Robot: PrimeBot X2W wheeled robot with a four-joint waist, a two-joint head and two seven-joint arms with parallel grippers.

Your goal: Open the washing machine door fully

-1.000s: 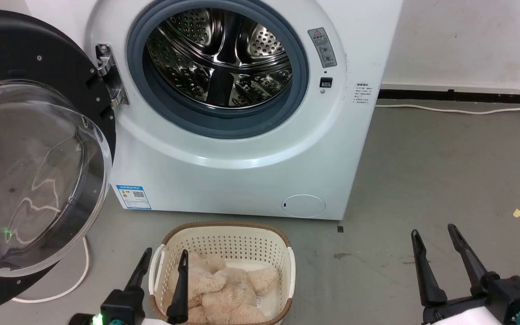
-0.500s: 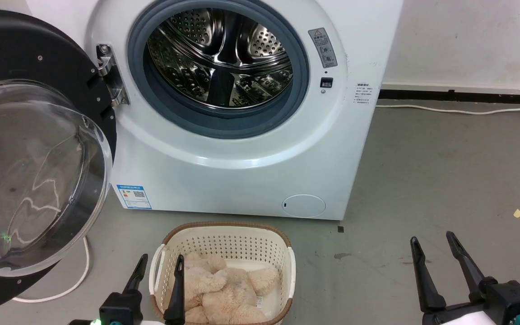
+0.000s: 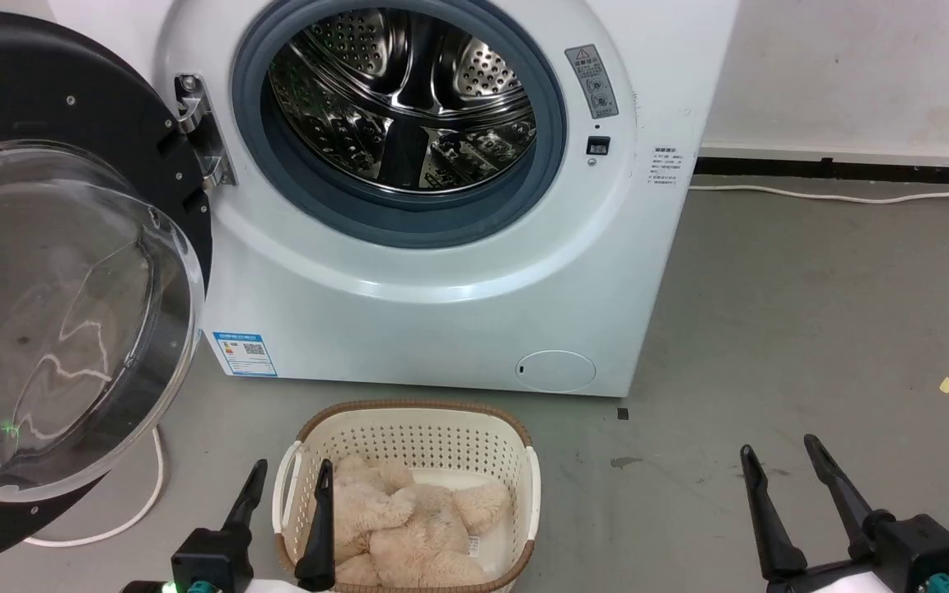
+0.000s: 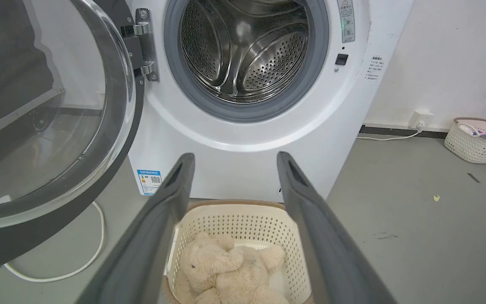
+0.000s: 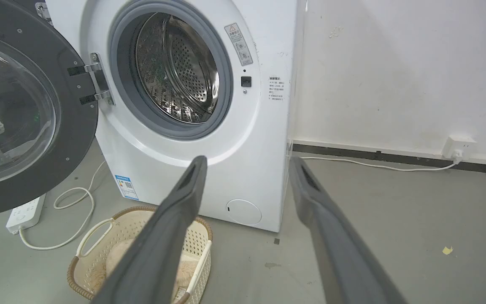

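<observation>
**Black door wide open, pincers well clear of it**

Glossy washing machine door (image 3: 71,313) is swung right out on its hinge (image 3: 198,132) to the left of the washing machine (image 3: 441,313), with the clear glass bowl bulging toward the room. You can look straight past the grey-blue rubber ring (image 3: 409,226) into the steel drum (image 3: 400,91). Both pincers sit low and well apart from the door.

On the floor (image 3: 771,288), just in front of the machine, there's a cream laundry basket (image 3: 409,432) with a fluffy beige plush toy (image 3: 409,527) slumped inside. Left pincer (image 3: 292,467) hovers by the basket's near left side, fingers spread, gripping nothing. Right pincer (image 3: 778,446) is way off to the right over the grey floor, also spread and holding nothing.

A white cable (image 3: 137,511) loops on the floor under the door, and a white power strip (image 5: 25,213) lies beside it.
</observation>
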